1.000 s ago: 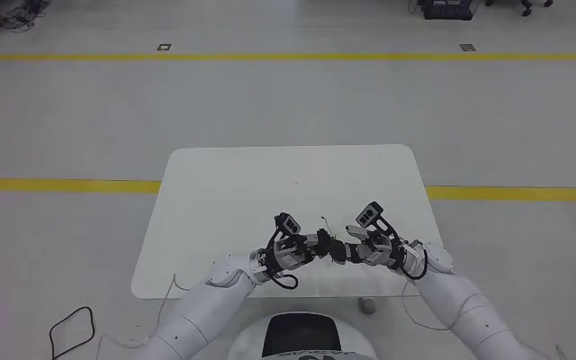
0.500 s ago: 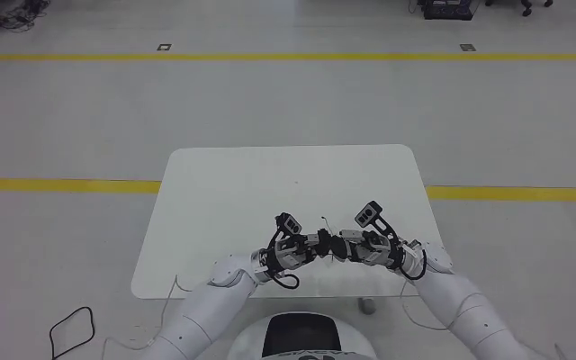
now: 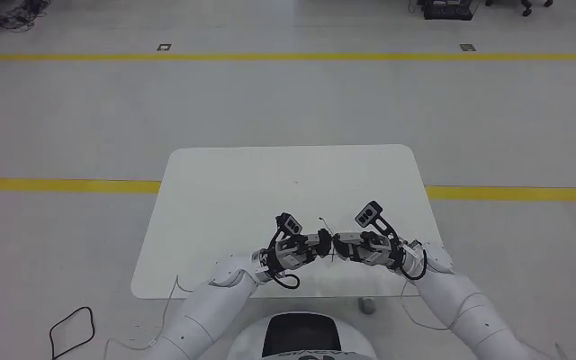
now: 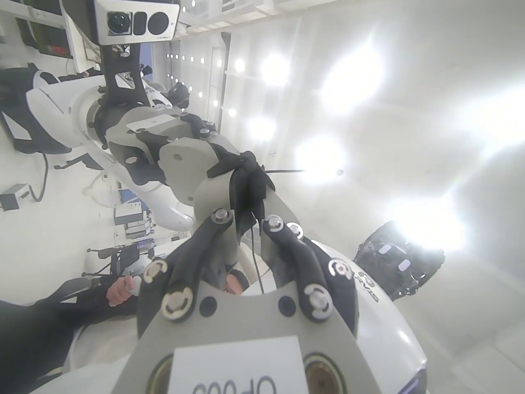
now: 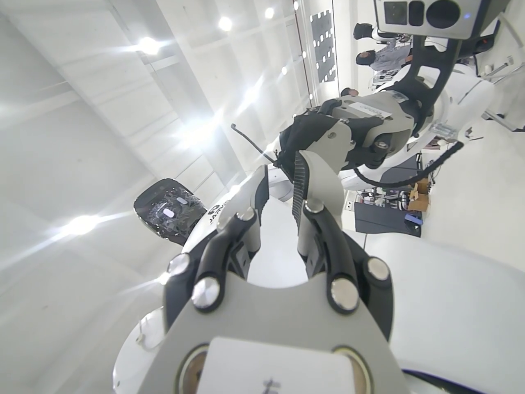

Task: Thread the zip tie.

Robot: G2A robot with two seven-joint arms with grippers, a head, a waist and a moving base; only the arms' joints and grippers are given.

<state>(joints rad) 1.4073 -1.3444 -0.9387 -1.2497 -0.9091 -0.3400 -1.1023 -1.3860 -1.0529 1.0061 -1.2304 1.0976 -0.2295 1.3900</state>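
Count: one zip tie (image 3: 324, 225), two grippers, one table (image 3: 234, 198). On the floor there are two yellow lines, far (image 3: 288, 57) and near (image 3: 72, 185). Two small square markers sit by the far line, (image 3: 164, 47) and (image 3: 467, 47), and one black cable loop (image 3: 70, 328) lies beside the robot.

Left gripper (image 3: 322, 244) and right gripper (image 3: 343, 243) meet tip to tip over the robot-side part of the table. The zip tie is a thin black strand at that meeting point. In the top view its free end pokes out toward the far side of the table and ends in a small bend.

In the left wrist view one stretch of the strand (image 4: 257, 248) runs back between the left gripper's fingers (image 4: 279, 207) toward the palm. Another stretch (image 4: 287, 171) sticks out sideways from the tips. Left gripper is pinched closed on the zip tie at its tips. In the right wrist view the strand (image 5: 250, 141) angles away from the junction of the two grippers. Right gripper's grip can't be told from these views.

Versus a second ago, the right gripper has closed further. The two tips were together then and still are. Left gripper and the zip tie's free end sit about where they were.
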